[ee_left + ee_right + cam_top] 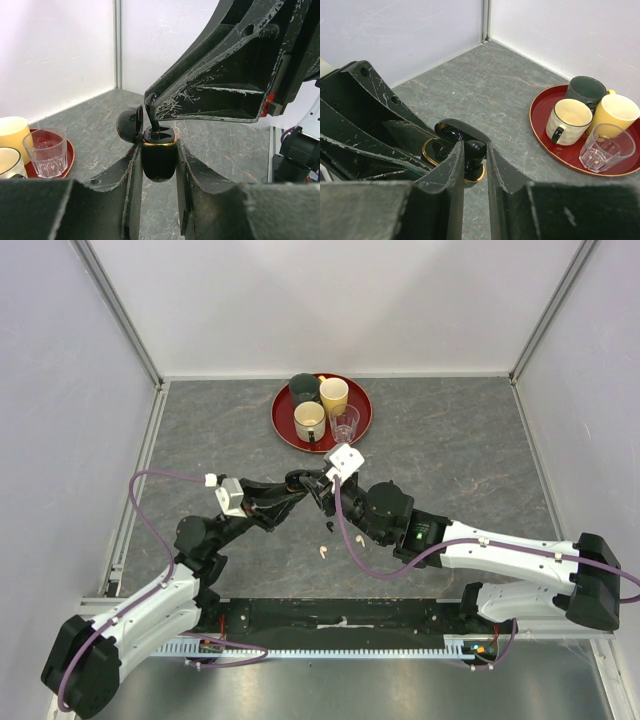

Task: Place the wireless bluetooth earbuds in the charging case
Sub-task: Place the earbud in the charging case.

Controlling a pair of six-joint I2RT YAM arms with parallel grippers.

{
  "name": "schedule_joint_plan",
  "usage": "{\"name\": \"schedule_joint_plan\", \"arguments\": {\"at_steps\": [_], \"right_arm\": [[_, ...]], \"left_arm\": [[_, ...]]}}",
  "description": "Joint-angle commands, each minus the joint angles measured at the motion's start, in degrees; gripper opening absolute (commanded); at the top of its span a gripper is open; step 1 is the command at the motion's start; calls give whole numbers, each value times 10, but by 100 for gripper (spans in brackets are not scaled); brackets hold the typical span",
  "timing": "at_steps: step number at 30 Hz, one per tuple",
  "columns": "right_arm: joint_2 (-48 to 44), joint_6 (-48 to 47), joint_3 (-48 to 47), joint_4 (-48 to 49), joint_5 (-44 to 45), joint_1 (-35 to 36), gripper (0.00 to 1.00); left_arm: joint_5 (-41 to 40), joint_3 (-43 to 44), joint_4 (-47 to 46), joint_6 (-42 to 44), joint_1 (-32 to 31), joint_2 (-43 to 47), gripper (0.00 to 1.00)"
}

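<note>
Left wrist view: open black charging case [159,162] is clamped by left gripper [159,150] above table [100,120]. One black earbud [152,117] is pinched by right gripper [475,150], set at case mouth. Two cream earbuds [323,551] are seen lying on table.

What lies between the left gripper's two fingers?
The black charging case, lid open, clamped by the left gripper; the left wrist view shows it.

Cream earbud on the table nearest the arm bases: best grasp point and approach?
Likely pinch the cream earbud across its narrow width, coming straight down from above. It lies flat on the table with bare surface on either side. It is too small here to tell stem from bud.
</note>
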State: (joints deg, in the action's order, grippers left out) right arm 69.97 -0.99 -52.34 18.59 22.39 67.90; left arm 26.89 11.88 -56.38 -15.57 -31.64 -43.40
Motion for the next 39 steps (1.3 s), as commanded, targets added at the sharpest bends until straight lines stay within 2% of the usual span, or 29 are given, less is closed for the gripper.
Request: {"name": "schedule_joint_plan", "arguments": {"at_steps": [1,9,19,39], "right_arm": [[-5,20,-23,-16,10,1,0],[-4,24,-27,-15,18,0,0],[2,13,-32,-19,-24,1,0],[-4,-42,-23,35,10,3,0]], "left_arm": [[-26,-5,-67,11,-2,14,2],[-33,-13,-83,10,-2,13,2],[-35,-15,-93,6,-2,10,2],[-19,-26,-128,8,-2,-1,2]]}}
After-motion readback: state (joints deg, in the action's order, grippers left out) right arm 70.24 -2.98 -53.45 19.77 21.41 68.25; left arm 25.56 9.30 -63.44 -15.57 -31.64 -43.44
